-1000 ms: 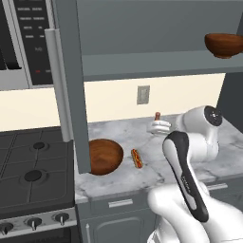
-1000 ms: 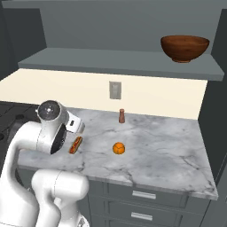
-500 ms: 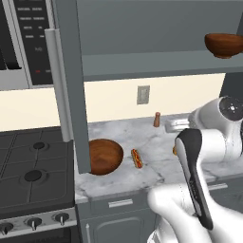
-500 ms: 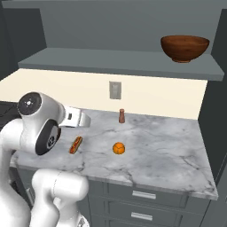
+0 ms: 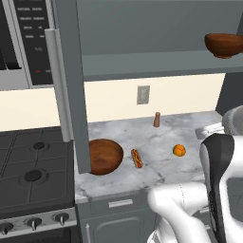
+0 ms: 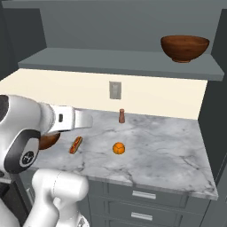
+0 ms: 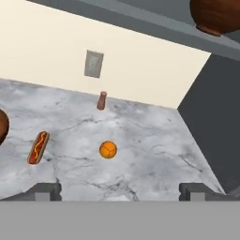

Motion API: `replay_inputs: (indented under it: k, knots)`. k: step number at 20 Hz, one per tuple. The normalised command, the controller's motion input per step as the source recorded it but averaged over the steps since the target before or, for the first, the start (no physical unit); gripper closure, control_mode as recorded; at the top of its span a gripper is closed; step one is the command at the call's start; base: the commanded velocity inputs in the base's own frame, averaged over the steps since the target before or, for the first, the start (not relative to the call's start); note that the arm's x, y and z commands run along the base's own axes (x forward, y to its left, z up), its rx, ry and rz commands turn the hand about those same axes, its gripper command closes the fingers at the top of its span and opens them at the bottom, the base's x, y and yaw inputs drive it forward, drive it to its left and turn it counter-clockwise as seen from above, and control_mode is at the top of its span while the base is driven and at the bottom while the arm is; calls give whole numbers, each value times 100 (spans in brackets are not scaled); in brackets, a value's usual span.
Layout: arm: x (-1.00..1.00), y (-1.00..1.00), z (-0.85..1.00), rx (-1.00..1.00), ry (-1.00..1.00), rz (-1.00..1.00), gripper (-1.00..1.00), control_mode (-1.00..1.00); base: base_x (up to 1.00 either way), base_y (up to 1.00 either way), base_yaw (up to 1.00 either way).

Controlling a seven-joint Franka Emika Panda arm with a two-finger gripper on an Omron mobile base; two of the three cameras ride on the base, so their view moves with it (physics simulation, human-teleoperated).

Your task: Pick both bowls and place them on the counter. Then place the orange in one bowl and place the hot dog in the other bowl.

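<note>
Bowl (image 5: 105, 156) by stovetop (image 5: 33, 175)

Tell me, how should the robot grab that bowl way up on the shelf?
Probably by the rim of the bowl on the shelf, one finger inside, one outside, coming from its open front. It sits upright and looks too wide to span; the end effector is open.

A kitchen: stovetop (image 5: 33, 166), marble counter (image 6: 168, 150), grey cabinets (image 6: 142, 199).
</note>
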Motion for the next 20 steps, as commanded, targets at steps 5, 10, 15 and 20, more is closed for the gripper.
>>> replay_inputs:
  k: [5,10,15,20]
  knots:
    - [-48,-22,60,-20,-5,-1,-100,-100,0,0,0]
    - [5,-11,65,-17,8,-6,-100,-100,0,0,0]
    - [33,-5,58,-11,22,-11,-100,-100,0,0,0]
    - [46,-4,30,-8,28,-18,-100,-100,0,0,0]
